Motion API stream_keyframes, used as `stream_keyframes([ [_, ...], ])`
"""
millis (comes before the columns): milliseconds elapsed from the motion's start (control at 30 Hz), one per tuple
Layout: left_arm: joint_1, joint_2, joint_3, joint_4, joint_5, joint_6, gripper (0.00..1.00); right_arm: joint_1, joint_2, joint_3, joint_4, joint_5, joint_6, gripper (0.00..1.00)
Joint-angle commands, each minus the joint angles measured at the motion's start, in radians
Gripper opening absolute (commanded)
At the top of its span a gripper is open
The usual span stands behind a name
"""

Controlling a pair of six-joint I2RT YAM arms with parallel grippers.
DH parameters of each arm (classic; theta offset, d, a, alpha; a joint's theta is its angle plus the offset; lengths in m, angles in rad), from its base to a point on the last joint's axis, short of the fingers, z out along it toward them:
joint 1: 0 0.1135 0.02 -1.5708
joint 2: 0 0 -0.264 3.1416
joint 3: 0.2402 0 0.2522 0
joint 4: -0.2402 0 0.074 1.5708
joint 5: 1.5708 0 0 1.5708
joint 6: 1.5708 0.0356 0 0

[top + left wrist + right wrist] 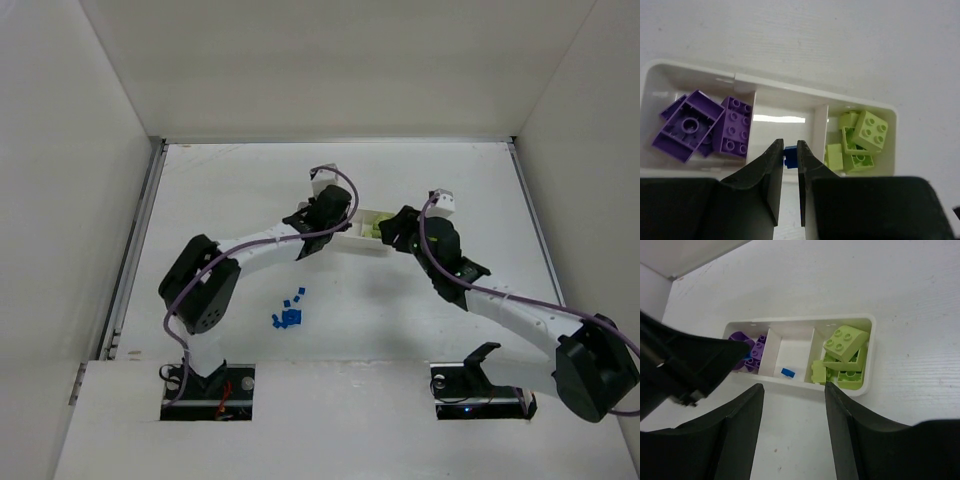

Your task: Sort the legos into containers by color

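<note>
The white tray (790,85) has three compartments. Purple bricks (700,125) fill the left one and yellow-green bricks (860,137) the right one. My left gripper (790,145) is shut on a tiny dark blue brick (790,155), held over the near edge of the middle compartment. In the right wrist view, one blue brick (787,372) lies in the middle compartment of the tray (805,320). My right gripper (793,386) is open and empty, just in front of the tray's near wall. Seen from the top, both grippers (343,220) (397,232) hang over the tray (368,243).
A small pile of loose dark blue bricks (288,316) lies on the white table in front of the left arm. White walls enclose the table at the back and both sides. The left gripper's dark body (690,365) crosses the right wrist view at the left.
</note>
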Motion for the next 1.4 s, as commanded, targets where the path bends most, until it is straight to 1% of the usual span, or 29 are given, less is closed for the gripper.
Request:
stream_keyframes([
  [0, 0.018, 0.072, 0.090, 0.032, 0.059, 0.037, 0.12, 0.004, -0.003, 0.008, 0.065, 0.021, 0.007, 0.58],
  [33, 0.020, 0.092, 0.103, 0.037, 0.062, 0.040, 0.13, 0.004, -0.004, 0.008, 0.066, 0.024, 0.007, 0.55],
  [67, 0.021, 0.108, 0.115, 0.035, 0.063, 0.039, 0.15, 0.004, -0.004, 0.006, 0.065, 0.024, 0.007, 0.51],
  [100, 0.023, 0.118, 0.123, 0.037, 0.065, 0.040, 0.17, 0.004, -0.004, 0.008, 0.062, 0.024, 0.007, 0.48],
  [200, 0.024, 0.119, 0.132, 0.044, 0.066, 0.040, 0.30, 0.006, -0.004, 0.014, 0.059, 0.026, -0.002, 0.43],
  [267, 0.026, 0.095, 0.123, 0.046, 0.066, 0.042, 0.36, 0.018, -0.004, 0.019, 0.057, 0.029, -0.010, 0.42],
  [333, 0.028, 0.035, 0.092, 0.047, 0.057, 0.056, 0.40, 0.046, 0.008, 0.025, 0.056, 0.026, -0.019, 0.40],
  [400, 0.034, -0.044, 0.036, 0.050, 0.048, 0.060, 0.40, 0.085, 0.026, 0.040, 0.046, 0.024, -0.037, 0.38],
  [500, 0.046, -0.210, -0.102, 0.044, 0.027, 0.048, 0.39, 0.170, 0.060, 0.060, 0.031, 0.020, -0.051, 0.33],
  [567, 0.044, -0.342, -0.222, 0.034, 0.002, 0.037, 0.37, 0.257, 0.074, 0.065, 0.002, 0.002, -0.039, 0.32],
  [633, 0.037, -0.467, -0.341, 0.001, -0.042, 0.022, 0.37, 0.358, 0.086, 0.065, -0.006, -0.009, -0.025, 0.34],
  [667, 0.035, -0.527, -0.395, -0.026, -0.065, 0.011, 0.37, 0.410, 0.098, 0.065, -0.007, -0.011, -0.020, 0.38],
  [733, 0.035, -0.639, -0.489, -0.109, -0.096, -0.028, 0.37, 0.498, 0.132, 0.069, -0.004, -0.014, -0.005, 0.53],
  [767, 0.040, -0.689, -0.527, -0.149, -0.101, -0.048, 0.37, 0.532, 0.155, 0.077, -0.004, -0.017, 0.009, 0.58],
  [833, 0.043, -0.779, -0.596, -0.222, -0.107, -0.084, 0.37, 0.589, 0.210, 0.095, 0.000, -0.037, 0.042, 0.62],
  [967, 0.047, -0.920, -0.691, -0.353, -0.098, -0.171, 0.37, 0.644, 0.331, 0.140, 0.016, -0.068, 0.124, 0.64],
  [1100, 0.029, -1.026, -0.754, -0.434, -0.098, -0.219, 0.37, 0.650, 0.423, 0.175, 0.029, -0.069, 0.170, 0.65],
  [1233, 0.012, -1.080, -0.781, -0.516, -0.079, -0.279, 0.35, 0.650, 0.502, 0.215, 0.029, -0.069, 0.184, 0.59],
  [1367, -0.031, -1.103, -0.782, -0.537, -0.092, -0.314, 0.34, 0.630, 0.545, 0.224, 0.032, -0.071, 0.225, 0.54],
])
